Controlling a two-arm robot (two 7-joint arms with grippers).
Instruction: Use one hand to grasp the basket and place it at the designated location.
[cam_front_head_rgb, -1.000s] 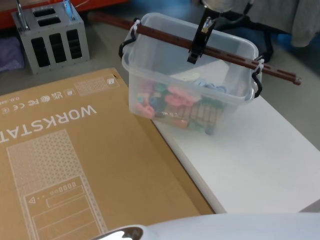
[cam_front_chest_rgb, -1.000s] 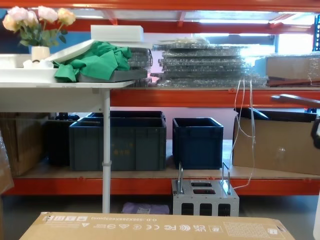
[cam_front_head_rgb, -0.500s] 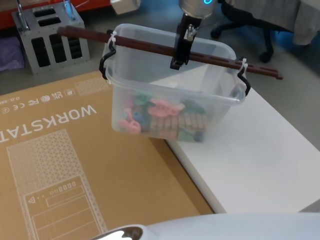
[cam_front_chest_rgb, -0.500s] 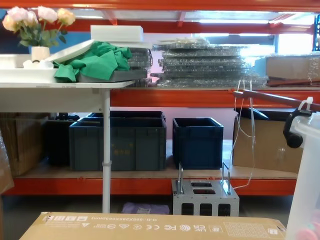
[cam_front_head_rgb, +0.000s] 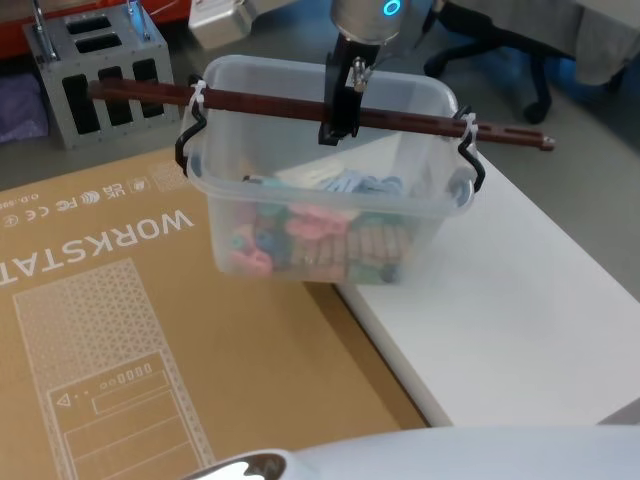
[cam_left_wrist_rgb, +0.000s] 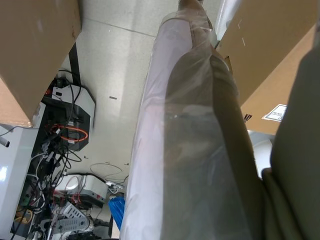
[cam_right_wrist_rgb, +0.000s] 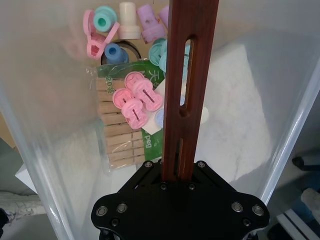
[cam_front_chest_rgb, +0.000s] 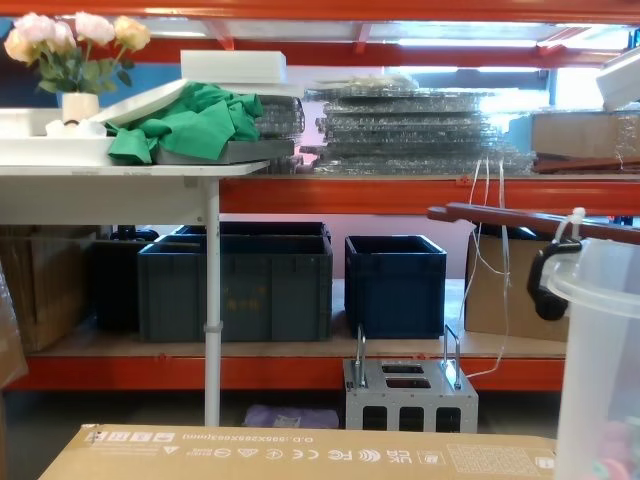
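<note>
A clear plastic basket is held off the surface by the right gripper, which reaches down from the far side. The basket hangs directly below the jaws, over the seam where a flat cardboard box on the left meets a white table on the right.

A long dark red-brown handle is tied across the rim with white zip ties. Its long axis runs left to right, and the right end sits slightly nearer. It is gripped close to its middle, so the basket is seen hanging nearly level.

From the right wrist, the right gripper is seen with its jaws closed narrowly on the handle, one on each flat side. Pastel clips and a pack of wooden pegs are seen lying in the bottom.

From the chest, the basket is seen at the far right, with the handle's left end jutting out.

No marked target is visible. The load is judged to lie with the right arm alone, and any set-down is judged to depend on the handle being kept level.
</note>
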